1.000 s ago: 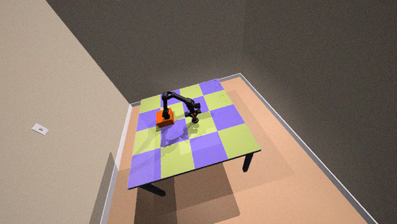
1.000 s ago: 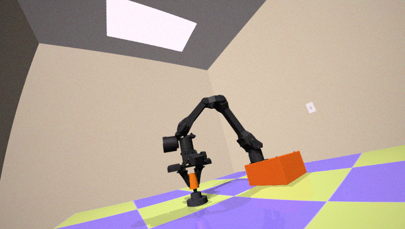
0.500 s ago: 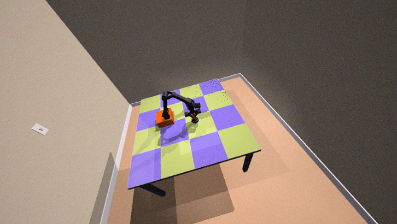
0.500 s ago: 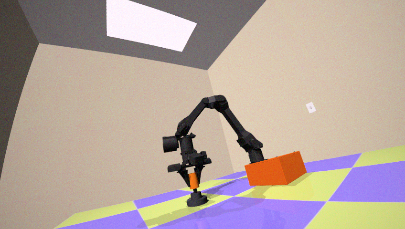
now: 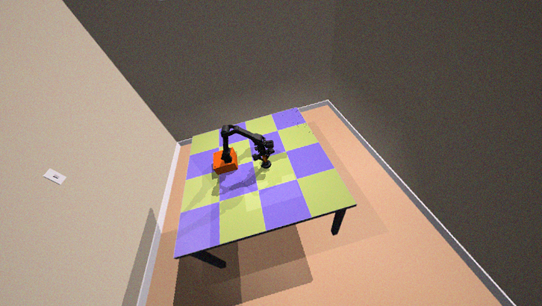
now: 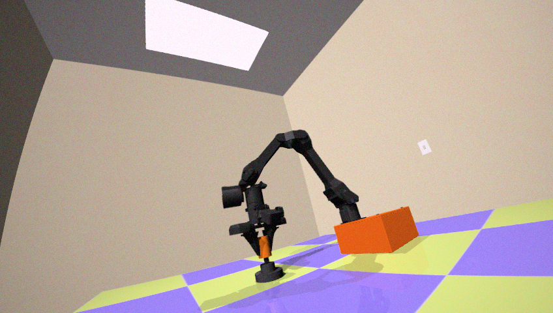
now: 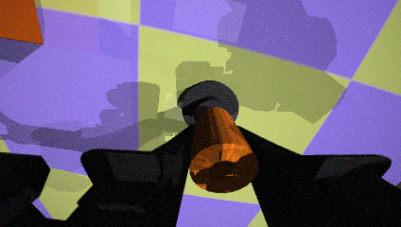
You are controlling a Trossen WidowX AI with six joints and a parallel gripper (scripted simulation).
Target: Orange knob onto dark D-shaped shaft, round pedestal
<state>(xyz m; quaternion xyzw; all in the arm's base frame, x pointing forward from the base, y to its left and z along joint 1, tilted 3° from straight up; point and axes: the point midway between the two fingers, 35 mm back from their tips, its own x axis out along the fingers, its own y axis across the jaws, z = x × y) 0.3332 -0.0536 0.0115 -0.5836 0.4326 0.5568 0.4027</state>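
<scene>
My gripper (image 6: 264,253) (image 7: 214,129) is shut on the orange knob (image 6: 264,246) (image 7: 224,165), one finger on each side. In the top view the knob (image 5: 264,158) is small and partly covered by the fingers. The knob is roughly upright, just above the round pedestal (image 5: 265,165) (image 6: 269,275) (image 7: 230,96). A short piece of the dark shaft (image 6: 266,260) shows between the knob's lower end and the pedestal's raised middle. The knob's lower end is at the shaft's top; whether the shaft is inside the hole cannot be told. The hole and both flat sides are hidden.
The arm's base stands on an orange box (image 5: 225,162) (image 6: 364,237) (image 7: 16,21), to one side of the pedestal. All stand on a table with purple and yellow-green squares (image 5: 281,201) (image 6: 488,293).
</scene>
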